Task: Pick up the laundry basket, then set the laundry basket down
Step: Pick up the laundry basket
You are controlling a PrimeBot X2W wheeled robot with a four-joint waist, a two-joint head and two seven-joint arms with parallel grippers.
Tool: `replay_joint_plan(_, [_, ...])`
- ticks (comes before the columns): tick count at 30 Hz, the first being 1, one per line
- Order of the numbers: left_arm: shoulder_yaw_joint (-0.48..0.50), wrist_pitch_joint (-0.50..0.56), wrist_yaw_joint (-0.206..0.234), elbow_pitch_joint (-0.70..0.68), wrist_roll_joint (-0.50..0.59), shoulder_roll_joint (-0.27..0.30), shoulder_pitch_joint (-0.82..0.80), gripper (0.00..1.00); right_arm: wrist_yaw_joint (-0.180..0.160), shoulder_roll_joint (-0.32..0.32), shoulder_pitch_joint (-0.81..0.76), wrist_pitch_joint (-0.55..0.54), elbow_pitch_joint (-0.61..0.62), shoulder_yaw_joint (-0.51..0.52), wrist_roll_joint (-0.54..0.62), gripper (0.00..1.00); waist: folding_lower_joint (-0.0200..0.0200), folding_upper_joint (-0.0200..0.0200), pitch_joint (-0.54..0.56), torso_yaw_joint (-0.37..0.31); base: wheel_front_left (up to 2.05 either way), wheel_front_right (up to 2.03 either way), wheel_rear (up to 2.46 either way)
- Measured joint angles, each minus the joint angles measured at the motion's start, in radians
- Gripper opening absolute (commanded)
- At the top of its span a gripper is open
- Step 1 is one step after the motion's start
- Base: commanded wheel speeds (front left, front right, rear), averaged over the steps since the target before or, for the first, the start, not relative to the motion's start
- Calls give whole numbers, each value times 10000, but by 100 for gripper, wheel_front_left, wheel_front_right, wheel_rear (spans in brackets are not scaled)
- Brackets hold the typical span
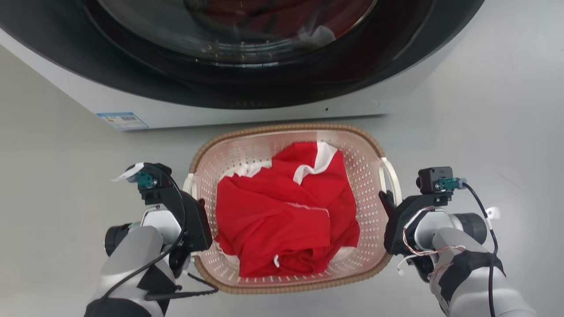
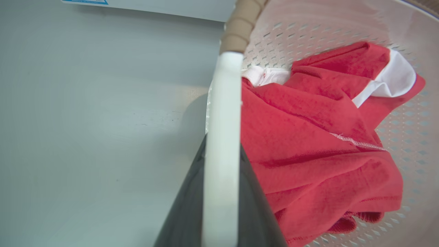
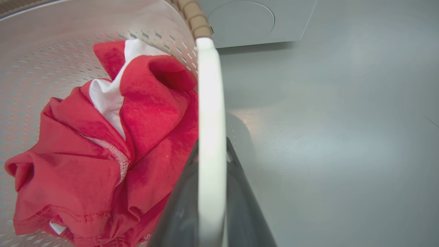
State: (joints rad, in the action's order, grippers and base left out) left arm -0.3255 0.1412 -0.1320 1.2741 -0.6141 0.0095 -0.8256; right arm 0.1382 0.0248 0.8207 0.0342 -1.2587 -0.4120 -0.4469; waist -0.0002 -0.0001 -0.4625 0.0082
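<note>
The laundry basket (image 1: 362,164), pale pink with perforated walls and a brown woven rim, sits between my two arms in the head view and holds a red and white garment (image 1: 286,211). My left gripper (image 1: 195,203) is shut on its white left handle (image 2: 222,113), which runs between the two dark fingers in the left wrist view. On the other side, my right gripper (image 1: 387,203) is shut on the white right handle (image 3: 210,103) in the same way. I cannot tell whether the basket rests on the floor or hangs just above it.
A washing machine (image 1: 246,103) with a round dark door stands directly behind the basket, a blue label (image 1: 122,120) on its lower left front. Pale grey floor (image 1: 484,110) spreads to both sides of the basket.
</note>
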Motion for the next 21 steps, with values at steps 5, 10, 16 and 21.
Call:
replay_joint_plan(5, [-42,385,0,42,-94,-29,380,0,0,-21,-362,-314,-44,-82,-153,0,1,0,649,13,0,0,0])
replay_joint_plan(10, [-67,725,0,75,-186,-48,728,0,2,-38,-736,-656,-67,-167,-424,0,1,0,1309,28,0,0,0])
replay_joint_plan(16, [-71,1120,0,111,-391,-71,1198,0,19,-61,-1198,-1062,-88,-198,-721,0,0,-1,2092,39,0,0,0])
replay_joint_plan(21, [-77,1404,0,140,-541,-77,1548,0,21,-69,-1547,-1453,-92,-278,-928,0,0,-1,2727,31,0,0,0])
